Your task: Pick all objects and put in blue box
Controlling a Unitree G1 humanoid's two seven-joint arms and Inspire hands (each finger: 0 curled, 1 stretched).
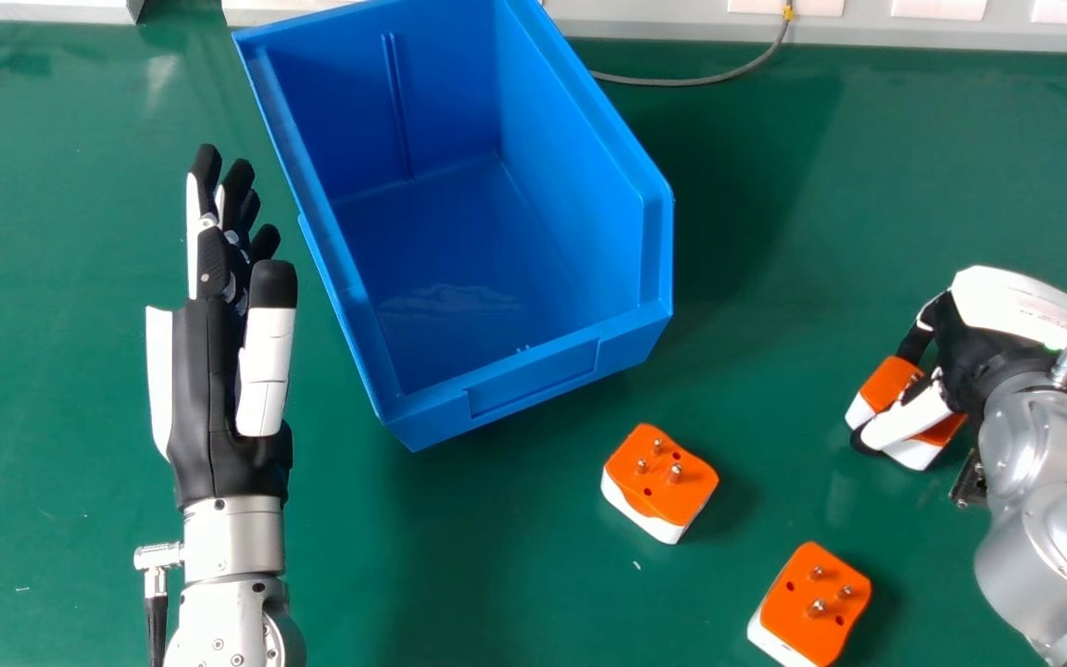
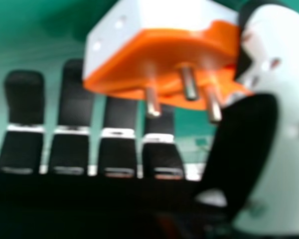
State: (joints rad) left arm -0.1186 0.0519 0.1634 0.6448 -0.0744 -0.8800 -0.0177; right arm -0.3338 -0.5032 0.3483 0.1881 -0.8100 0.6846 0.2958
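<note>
Mainly, a smooth green surface (image 1: 496,574) fills the scene, seen from above. A white ledge (image 1: 663,30) runs along its far side.

The biggest item on it is a deep, open-topped blue plastic box (image 1: 533,375), just left of centre toward the far side. It sits at an angle, with its lower front wall facing the robot.

Left of the box, near but apart from it, lies the robot's left arm with its black and white left hand (image 1: 203,389). This hand is wide open and holds nothing, its fingers pointing toward the far side and its thumb on the side nearest the box.

At the right, well apart from the box, is the black and white right hand (image 1: 983,352), at the end of a silver forearm. It holds a blocky plug adapter (image 1: 887,382) of orange and white plastic between thumb and fingers. In the right hand view, the thumb overlaps one side of the adapter, fingers pass behind it, and its metal pins point toward the palm. Whether it is raised off the surface, I cannot tell.

Two matching adapters rest on the surface, orange faces and three metal pins upward. One (image 1: 663,477) is near the front corner of the box; the other (image 1: 811,607) is closer to the robot and farther right.

Thinnest of all, a grey cable (image 1: 696,81) curves behind the box toward the ledge.
</note>
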